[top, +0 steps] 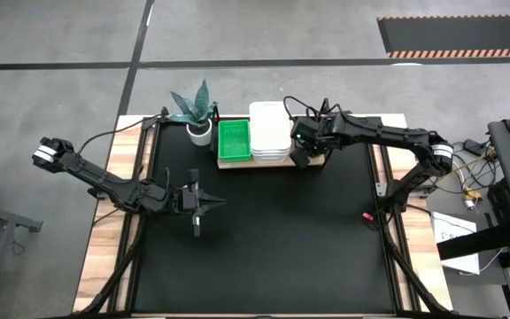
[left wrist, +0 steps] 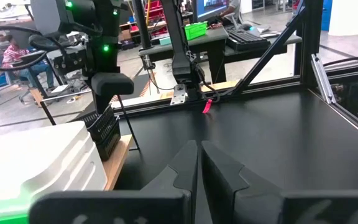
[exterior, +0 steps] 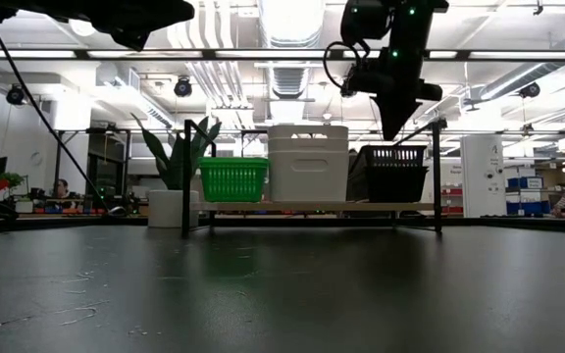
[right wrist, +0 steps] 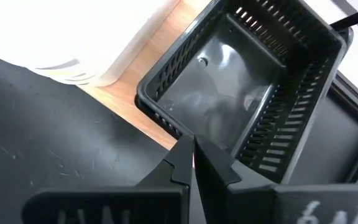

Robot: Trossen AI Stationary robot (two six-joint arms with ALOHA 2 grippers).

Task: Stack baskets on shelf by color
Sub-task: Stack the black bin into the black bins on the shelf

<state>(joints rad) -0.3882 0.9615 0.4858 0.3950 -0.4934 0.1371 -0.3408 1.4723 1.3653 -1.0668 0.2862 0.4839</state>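
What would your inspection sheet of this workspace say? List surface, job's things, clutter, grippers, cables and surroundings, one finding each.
Surface: black table, bare in front.
Job's things: green basket, white baskets and black basket side by side on the shelf.
Clutter: potted plant beside the shelf.
Grippers: left gripper shut, mid-table; right gripper shut above the black basket.
Cables: along both arms.
Surroundings: workshop, benches, seated people.

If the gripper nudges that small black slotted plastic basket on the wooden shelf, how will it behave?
The black slotted plastic basket looks empty and thin-walled, so probably light and apt to slide on the smooth wooden shelf. Its low, wide shape suggests it won't tip. The slotted walls may flex slightly.
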